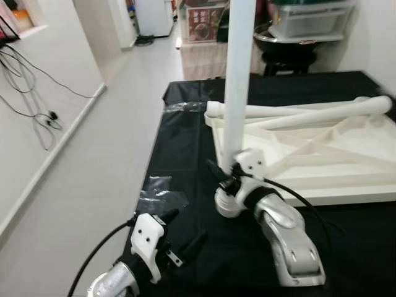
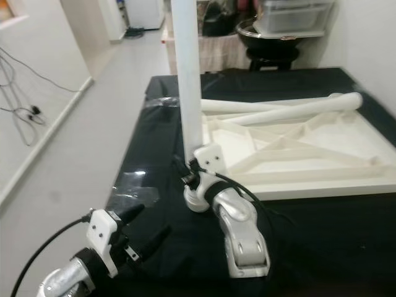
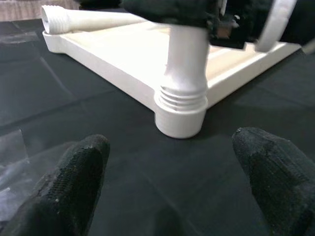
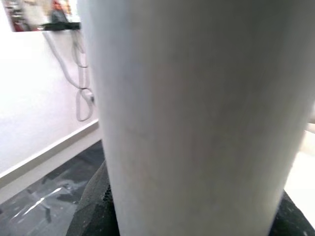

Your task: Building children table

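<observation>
Nearest the camera, the left pincer (image 1: 185,238) hovers low over the black cloth (image 1: 185,161) at the near left of the desk, its 2 black fingers (image 3: 74,182) spread wide apart and gripping nothing. Just beyond it lies a piece of clear plastic wrap (image 1: 158,195) on the cloth. The left wrist view looks between those fingers at the round ridged lower end of a white leg, in front of the near corner of the white tabletop (image 1: 346,167), which lies upside down on the cloth with its ribbed underside showing. This leg (image 1: 238,74) is held upright just outside that corner. The right pincer (image 1: 228,176) is clenched around the leg just above its lower end, with the silver right arm (image 1: 291,238) reaching in from the near side; in the right wrist view the leg's white shaft sits right against the camera. 2 more legs (image 1: 309,114) lie crossed on the far edge of the tabletop. Left of the desk runs pale floor (image 1: 93,179), with black cables (image 1: 31,80) hanging down the white wall.
</observation>
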{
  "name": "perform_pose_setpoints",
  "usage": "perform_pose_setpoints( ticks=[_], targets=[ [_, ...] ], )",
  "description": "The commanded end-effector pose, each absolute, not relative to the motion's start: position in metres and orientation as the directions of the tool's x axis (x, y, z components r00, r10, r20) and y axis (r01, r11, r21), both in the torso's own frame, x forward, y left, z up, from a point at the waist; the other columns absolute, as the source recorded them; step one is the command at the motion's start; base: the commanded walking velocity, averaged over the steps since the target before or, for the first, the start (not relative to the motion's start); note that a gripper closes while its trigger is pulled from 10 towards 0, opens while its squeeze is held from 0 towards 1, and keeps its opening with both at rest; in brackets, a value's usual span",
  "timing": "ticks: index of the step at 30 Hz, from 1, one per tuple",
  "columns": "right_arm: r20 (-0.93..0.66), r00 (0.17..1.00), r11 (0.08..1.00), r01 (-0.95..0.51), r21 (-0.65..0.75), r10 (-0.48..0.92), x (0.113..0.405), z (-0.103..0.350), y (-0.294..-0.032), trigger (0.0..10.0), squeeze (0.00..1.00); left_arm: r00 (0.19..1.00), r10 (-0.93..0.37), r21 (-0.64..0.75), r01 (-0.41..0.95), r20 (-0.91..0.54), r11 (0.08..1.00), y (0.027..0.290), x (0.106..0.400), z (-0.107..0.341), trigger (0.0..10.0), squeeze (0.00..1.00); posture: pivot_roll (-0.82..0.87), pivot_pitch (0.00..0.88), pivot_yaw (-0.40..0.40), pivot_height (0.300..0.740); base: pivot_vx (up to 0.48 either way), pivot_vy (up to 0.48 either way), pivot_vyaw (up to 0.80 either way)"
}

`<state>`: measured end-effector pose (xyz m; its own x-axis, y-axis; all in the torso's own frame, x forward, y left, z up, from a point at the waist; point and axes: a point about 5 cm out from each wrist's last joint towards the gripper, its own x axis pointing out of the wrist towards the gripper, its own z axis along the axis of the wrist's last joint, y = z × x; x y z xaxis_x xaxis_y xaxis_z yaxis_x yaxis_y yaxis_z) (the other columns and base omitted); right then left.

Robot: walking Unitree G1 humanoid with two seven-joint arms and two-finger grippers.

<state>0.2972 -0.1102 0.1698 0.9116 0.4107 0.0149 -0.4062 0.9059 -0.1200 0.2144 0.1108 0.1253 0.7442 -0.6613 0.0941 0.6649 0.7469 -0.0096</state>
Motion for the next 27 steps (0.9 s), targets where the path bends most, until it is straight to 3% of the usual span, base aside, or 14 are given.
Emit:
perform_pose_setpoints(
  ticks=[1,6,7,8,9,10,16,17,18,19,20,21,22,27],
  targets=[
    [-0.172,0.905,0.91,-0.406,-0.081,0.388,0.296,0.132,-0.113,0.0,0.0,0.736,-0.673,-0.007,0.675,0.067,0.738,0.112,0.217,0.121,10.0,0.0,0.01,0.157,0.085,0.74,0.0,0.0,0.0],
    [-0.17,0.891,0.896,-0.438,-0.072,0.422,0.301,0.135,-0.107,0.0,0.0,0.739,-0.671,-0.003,0.672,0.069,0.74,0.112,0.218,0.121,10.0,0.0,0.02,0.154,0.079,0.74,0.0,0.0,0.0],
    [-0.159,0.882,0.888,-0.457,-0.052,0.445,0.303,0.139,-0.104,10.0,0.0,0.744,-0.665,-0.002,0.666,0.071,0.746,0.112,0.218,0.121,10.0,0.0,0.03,0.152,0.075,0.74,0.0,0.0,0.0],
    [-0.122,0.856,0.86,-0.509,-0.026,0.503,0.305,0.146,-0.1,10.0,0.35,0.747,-0.661,-0.001,0.663,0.071,0.749,0.112,0.219,0.121,10.0,0.0,0.03,0.15,0.073,0.74,0.0,0.0,0.0],
    [-0.093,0.834,0.837,-0.546,-0.009,0.543,0.306,0.152,-0.097,10.0,0.35,0.749,-0.659,-0.001,0.661,0.071,0.751,0.112,0.219,0.121,10.0,0.0,0.04,0.149,0.073,0.74,0.0,0.0,0.0],
    [-0.075,0.82,0.822,-0.569,-0.001,0.567,0.307,0.155,-0.096,10.0,1.0,0.749,-0.658,-0.001,0.66,0.071,0.751,0.111,0.219,0.121,10.0,0.0,0.04,0.149,0.073,0.74,0.0,0.0,0.0],
    [0.016,0.548,0.548,-0.835,-0.044,0.836,0.308,0.188,-0.096,10.0,1.0,0.74,-0.67,0.002,0.671,0.064,0.741,0.11,0.219,0.12,10.0,0.0,0.05,0.139,0.074,0.74,0.0,0.0,0.0],
    [0.016,0.548,0.548,-0.835,-0.044,0.836,0.308,0.188,-0.096,10.0,1.0,0.74,-0.67,0.002,0.671,0.064,0.741,0.11,0.219,0.12,10.0,0.0,0.05,0.139,0.074,0.74,0.0,0.0,0.0],
    [0.001,0.486,0.485,-0.871,-0.08,0.874,0.307,0.191,-0.098,10.0,0.52,0.738,-0.672,0.001,0.673,0.063,0.739,0.11,0.219,0.12,10.0,0.0,0.05,0.139,0.074,0.74,0.0,0.0,0.0],
    [-0.069,0.356,0.345,-0.928,-0.139,0.932,0.306,0.192,-0.103,10.0,0.52,0.735,-0.675,0.001,0.676,0.061,0.737,0.11,0.219,0.12,10.0,0.0,0.06,0.134,0.076,0.74,0.0,0.0,0.0],
    [-0.069,0.356,0.345,-0.928,-0.139,0.932,0.306,0.192,-0.103,10.0,0.52,0.735,-0.675,0.001,0.676,0.061,0.737,0.11,0.219,0.12,10.0,0.0,0.06,0.134,0.076,0.74,0.0,0.0,0.0],
    [-0.124,0.272,0.254,-0.957,-0.142,0.954,0.305,0.19,-0.107,10.0,0.0,0.734,-0.676,0.002,0.677,0.06,0.736,0.109,0.219,0.119,10.0,0.0,0.08,0.133,0.073,0.74,0.0,0.0,0.0],
    [-0.162,0.214,0.193,-0.972,-0.138,0.963,0.304,0.189,-0.11,10.0,0.0,0.734,-0.676,0.003,0.677,0.059,0.736,0.109,0.218,0.119,10.0,0.0,0.08,0.133,0.073,0.74,0.0,0.0,0.0],
    [-0.198,0.169,0.146,-0.981,-0.128,0.966,0.312,0.189,-0.115,10.0,0.0,0.735,-0.676,0.005,0.677,0.056,0.736,0.108,0.218,0.119,10.0,0.0,0.09,0.13,0.066,0.74,0.0,0.0,0.0]
  ],
)
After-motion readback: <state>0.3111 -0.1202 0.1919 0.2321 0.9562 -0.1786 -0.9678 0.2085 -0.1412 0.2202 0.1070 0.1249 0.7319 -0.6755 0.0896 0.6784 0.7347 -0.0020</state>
